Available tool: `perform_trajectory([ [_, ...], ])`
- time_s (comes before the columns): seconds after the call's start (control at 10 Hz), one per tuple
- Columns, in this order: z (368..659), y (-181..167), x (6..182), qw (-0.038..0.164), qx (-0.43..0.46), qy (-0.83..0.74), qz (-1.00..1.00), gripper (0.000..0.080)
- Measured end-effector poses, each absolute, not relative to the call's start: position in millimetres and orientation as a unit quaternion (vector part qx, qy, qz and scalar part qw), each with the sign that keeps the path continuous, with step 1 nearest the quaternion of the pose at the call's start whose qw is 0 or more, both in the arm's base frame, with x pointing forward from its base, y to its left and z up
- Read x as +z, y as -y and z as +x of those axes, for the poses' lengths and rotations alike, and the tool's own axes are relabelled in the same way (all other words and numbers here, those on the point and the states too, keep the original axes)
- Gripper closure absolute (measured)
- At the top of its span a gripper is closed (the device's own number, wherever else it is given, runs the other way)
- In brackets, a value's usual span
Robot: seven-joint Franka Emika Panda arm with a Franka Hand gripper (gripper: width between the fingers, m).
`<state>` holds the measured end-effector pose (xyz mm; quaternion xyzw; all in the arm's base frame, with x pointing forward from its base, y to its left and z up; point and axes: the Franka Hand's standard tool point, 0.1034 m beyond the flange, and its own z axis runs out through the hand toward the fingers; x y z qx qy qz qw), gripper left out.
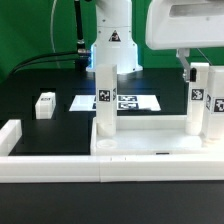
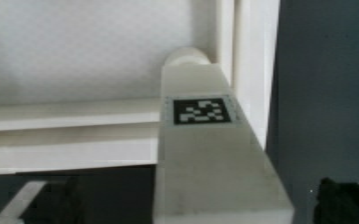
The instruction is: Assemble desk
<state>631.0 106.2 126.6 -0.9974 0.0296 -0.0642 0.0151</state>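
desk assembly, mid-build: my claw (image 2: 185,204) hangs spread wide and holds nothing, one dark fingertip (image 2: 23,200) showing on each side of an upright leg (image 2: 204,150) at a corner of the tabletop panel (image 2: 69,60). in the exterior view my claw (image 1: 189,68) sits just above that leg (image 1: 199,98), at the end of the tabletop panel (image 1: 145,148) toward the exterior view's right. a second leg (image 1: 103,100) stands at the panel's other end. a loose leg (image 1: 45,103) lies well apart from the panel, and the marker board (image 1: 135,102) lies behind it. the border wall (image 1: 50,166) runs along the panel's front. i judge the step to be seating this leg. to do it well, i should come straight down, close evenly on two flat faces, keep the leg plumb, and let the wall brace the panel.
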Motion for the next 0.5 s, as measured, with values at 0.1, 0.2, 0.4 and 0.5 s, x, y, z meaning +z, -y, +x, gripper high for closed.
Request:
perform_trajectory([
  [0.1, 633.5, -106.8, 126.8, 0.015, -0.066, -0.029, -0.997, 0.0151],
  [0.2, 634.7, -106.2, 126.5, 0.015, -0.067, -0.029, -0.997, 0.0151],
  [0.4, 633.2, -106.2, 124.3, 0.014, -0.066, -0.028, -0.997, 0.0159],
  [0.5, 633.1, -106.0, 123.9, 0.014, -0.065, -0.028, -0.997, 0.0326],
])
